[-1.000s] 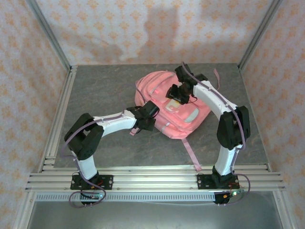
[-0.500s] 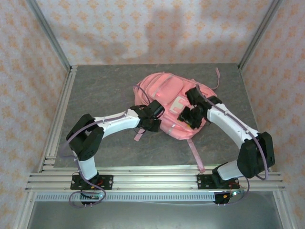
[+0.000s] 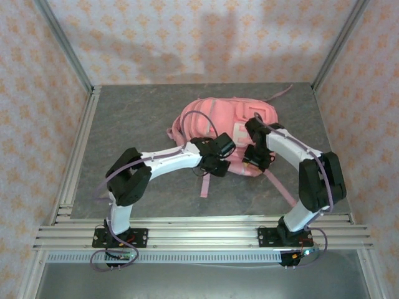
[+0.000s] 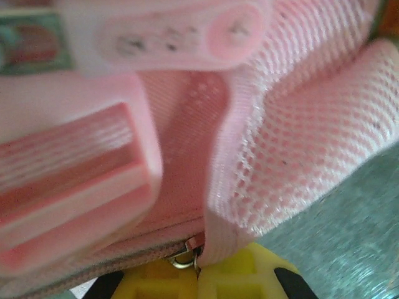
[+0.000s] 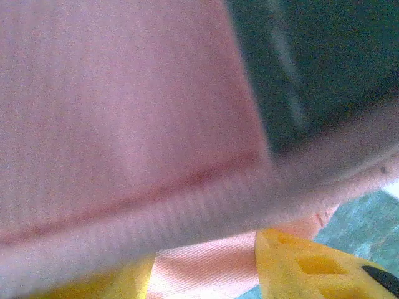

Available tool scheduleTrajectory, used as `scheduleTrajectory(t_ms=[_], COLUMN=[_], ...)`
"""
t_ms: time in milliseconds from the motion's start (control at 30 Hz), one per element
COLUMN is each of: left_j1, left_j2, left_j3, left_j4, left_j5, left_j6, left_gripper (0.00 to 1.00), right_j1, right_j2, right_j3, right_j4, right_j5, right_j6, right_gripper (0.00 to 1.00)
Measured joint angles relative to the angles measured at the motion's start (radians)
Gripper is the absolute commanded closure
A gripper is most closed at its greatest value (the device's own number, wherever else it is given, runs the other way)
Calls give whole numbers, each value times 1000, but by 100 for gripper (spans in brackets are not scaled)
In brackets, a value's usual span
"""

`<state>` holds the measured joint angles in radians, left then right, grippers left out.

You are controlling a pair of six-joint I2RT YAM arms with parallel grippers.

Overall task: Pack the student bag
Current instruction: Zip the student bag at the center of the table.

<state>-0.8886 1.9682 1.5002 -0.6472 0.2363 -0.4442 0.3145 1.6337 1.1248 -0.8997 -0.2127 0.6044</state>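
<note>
Bag: one, lying on the table, a bit right of ctr, toward the back. You've got 2 grippers at its near edge. L gripper is pinched closed on the bag's hem by a zip pull. R gripper: fingers apart w/ pink fabric between, can't tell if clamped. 3 straps trail loose. Table's left third is clear of the bag; near rail well apart from bag.
</note>
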Motion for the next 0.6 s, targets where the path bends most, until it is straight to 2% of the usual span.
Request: scheduleTrajectory(t_ms=[133, 267, 333, 400, 467, 600], left_j1=[-2, -2, -2, -2, -2, -2], left_j2=[79, 111, 121, 129, 131, 131], left_j3=[116, 189, 211, 223, 225, 225], left_j4=[-19, -50, -61, -69, -73, -74], left_j5=[27, 41, 46, 50, 54, 56], left_j6=[-1, -8, -15, -23, -27, -28], left_gripper=[100, 100, 100, 100, 100, 100], right_j1=[-41, -42, -43, -43, -43, -43], right_j2=[13, -100, -204, -309, -381, -374], right_j3=[85, 70, 13, -72, -168, -317], right_j4=[8, 46, 85, 133, 207, 376], right_j5=[32, 37, 16, -27, -85, -183], right_j6=[-19, 55, 127, 216, 324, 508], right_gripper=[65, 62, 57, 43, 36, 35])
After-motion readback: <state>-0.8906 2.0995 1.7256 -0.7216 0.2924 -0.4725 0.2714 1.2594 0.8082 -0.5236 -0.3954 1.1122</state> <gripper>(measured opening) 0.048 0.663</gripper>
